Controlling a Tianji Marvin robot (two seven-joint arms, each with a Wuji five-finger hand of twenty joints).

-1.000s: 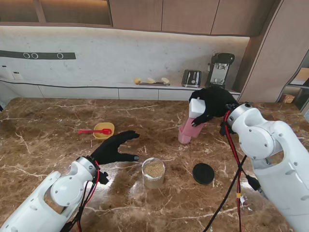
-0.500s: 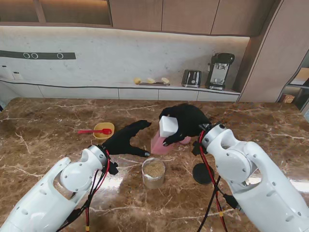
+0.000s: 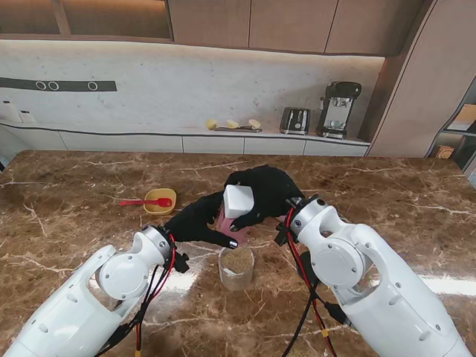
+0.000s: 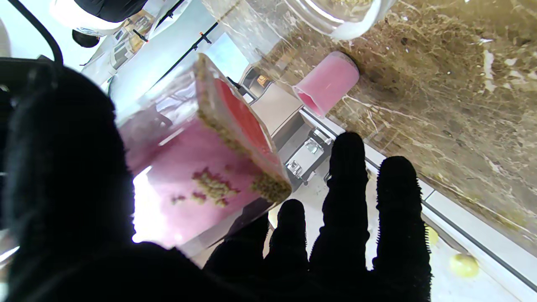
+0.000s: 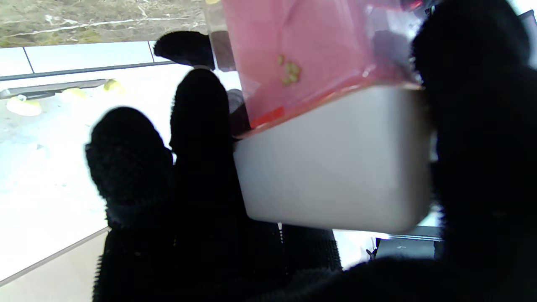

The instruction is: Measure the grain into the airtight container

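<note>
Brown marble table [image 3: 67, 216] with pale veins fills the stand view; a kitchen counter behind it carries a toaster [image 3: 295, 120] and a coffee machine [image 3: 338, 108]. Right hand [image 3: 262, 192], black-gloved, grips the pink grain dispenser [image 3: 232, 212] by its white base, fingers wrapped on one side and thumb on the other, as the right wrist view shows. Dispenser is tipped, white base up, pink body angled down toward the left hand [image 3: 199, 220]. Grain [image 4: 241, 161] lies banked against the dispenser's lower end in the left wrist view, with a few loose kernels clinging to the pink wall. Left hand is beside the dispenser with 4 fingers [image 4: 346, 197] spread and extended; whether it touches the dispenser cannot be told. Airtight container [image 3: 236, 265], clear, lidless, partly filled with grain, stands on the table nearer to me than both hands, just under the dispenser's lower end. Yellow bowl [image 3: 161, 200] with a red spoon [image 3: 144, 201] sits well apart to the left. Pink cup [image 4: 327, 82] stands on the table in the left wrist view.
</note>
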